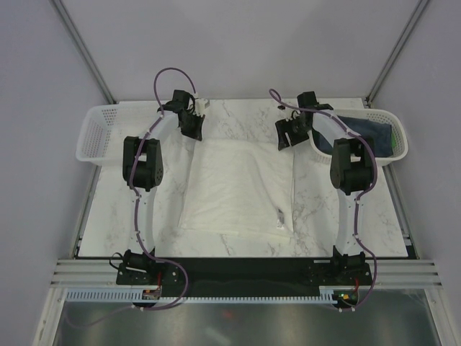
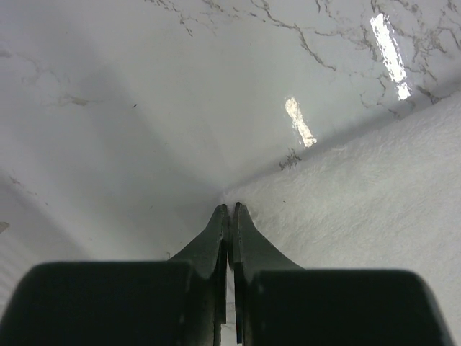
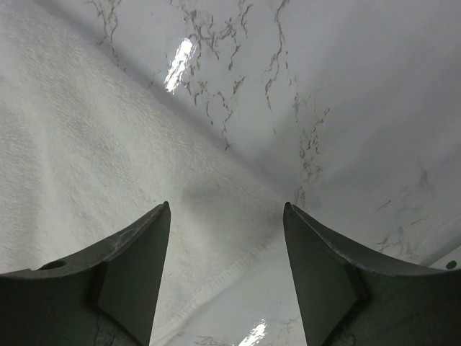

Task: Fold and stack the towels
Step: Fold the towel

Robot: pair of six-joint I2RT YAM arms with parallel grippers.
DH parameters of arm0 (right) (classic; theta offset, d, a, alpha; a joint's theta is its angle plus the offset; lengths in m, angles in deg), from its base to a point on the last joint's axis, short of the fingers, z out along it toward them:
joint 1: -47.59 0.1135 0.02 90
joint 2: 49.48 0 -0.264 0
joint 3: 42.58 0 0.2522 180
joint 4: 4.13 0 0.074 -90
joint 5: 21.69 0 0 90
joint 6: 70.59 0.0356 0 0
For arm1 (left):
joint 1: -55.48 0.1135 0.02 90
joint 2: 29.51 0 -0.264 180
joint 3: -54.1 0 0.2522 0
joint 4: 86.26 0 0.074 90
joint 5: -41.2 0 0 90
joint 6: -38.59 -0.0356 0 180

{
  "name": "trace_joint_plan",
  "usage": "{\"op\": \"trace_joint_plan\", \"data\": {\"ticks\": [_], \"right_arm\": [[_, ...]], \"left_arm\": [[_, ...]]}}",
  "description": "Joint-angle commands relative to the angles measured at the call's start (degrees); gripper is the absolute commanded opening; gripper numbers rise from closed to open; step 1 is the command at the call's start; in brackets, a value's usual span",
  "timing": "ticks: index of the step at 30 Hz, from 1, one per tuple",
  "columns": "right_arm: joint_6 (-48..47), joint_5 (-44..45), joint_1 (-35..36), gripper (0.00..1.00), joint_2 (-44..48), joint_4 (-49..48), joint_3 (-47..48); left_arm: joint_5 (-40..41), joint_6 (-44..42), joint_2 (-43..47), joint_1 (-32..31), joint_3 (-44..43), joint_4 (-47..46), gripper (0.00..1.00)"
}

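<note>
Closest to the lens on the left wrist, our left gripper (image 2: 229, 210) has its two fingers pinched tight together right at the far left corner of the cream towel (image 2: 360, 209). Honestly, we can't tell whether any cloth is actually caught between them or they're just closed beside it. That towel lies spread roughly flat in the middle of the marble table (image 1: 317, 209), a bit puffy and rumpled, with a small tag (image 1: 281, 216) toward its near right corner. We reckon it'll handle like any terry cloth: light, floppy, no stiffness at all, so it will sag and drag wherever it isn't held, though the looped pile should give the pads decent bite. Corners are the spot to grab, both far ones together, so the fold comes over evenly. Our right gripper (image 3: 226, 205) hangs wide open just above the far right corner, with the cloth's edge lying in the gap between its fingers and nothing gripped. Further out, the navy towel (image 1: 364, 133) sits bundled in the right basket (image 1: 400, 148), and the left basket (image 1: 94, 137) stands at the opposite far corner.
</note>
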Motion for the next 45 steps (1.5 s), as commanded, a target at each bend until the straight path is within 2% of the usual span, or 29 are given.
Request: {"op": "trace_joint_plan", "data": {"ticks": [1, 12, 20, 24, 32, 33, 35, 36, 37, 38, 42, 45], "right_arm": [[-0.55, -0.74, 0.21, 0.72, 2.45, -2.12, 3.97], [-1.07, -0.99, 0.38, 0.73, -8.00, 3.33, 16.36], [-2.13, -3.45, 0.82, 0.72, -10.64, 3.95, 17.07], [-1.95, -4.51, 1.26, 0.72, -12.58, 4.48, 18.56], [-3.88, -4.86, 1.17, 0.64, -11.97, 5.27, 15.76], [-3.97, -4.86, 0.91, 0.62, -11.71, 5.27, 15.23], [-3.80, -5.47, 0.65, 0.44, -11.01, 5.27, 15.14], [-3.71, -5.74, 0.56, 0.32, -10.74, 5.36, 15.31], [-3.27, -5.74, 0.56, 0.12, -10.39, 5.36, 15.31], [-2.92, -5.65, 0.56, 0.01, -9.60, 5.53, 15.66], [-0.64, -4.34, 0.73, 0.00, -4.51, 5.36, 15.67], [1.74, 2.85, 1.17, 0.00, 4.88, 0.98, 11.37]], "left_arm": [[4.40, -0.85, 2.95, 0.93, 0.87, 0.85, 0.02], [8.61, -1.82, 2.60, 1.36, 1.58, 0.76, 0.02], [11.69, -1.91, 2.95, 2.42, 2.36, 0.76, 0.02], [10.38, -2.61, 2.95, 2.51, 2.80, 0.58, 0.02], [9.32, -2.61, 2.69, 2.51, 2.46, 0.14, 0.02], [8.97, -2.52, 2.69, 2.51, 2.28, -0.03, 0.02], [7.83, -2.08, 2.86, 2.51, 2.10, -0.21, 0.02], [7.65, -1.82, 3.13, 2.51, 1.75, -0.30, 0.02], [7.13, -1.56, 3.30, 2.51, 1.75, -0.21, 0.02], [6.77, -1.12, 3.74, 2.51, 1.58, -0.30, 0.02], [3.79, 1.25, 7.34, 2.51, 1.22, -0.38, 0.02], [2.38, 3.54, 12.87, 2.42, 1.75, -0.38, 0.02]]}}
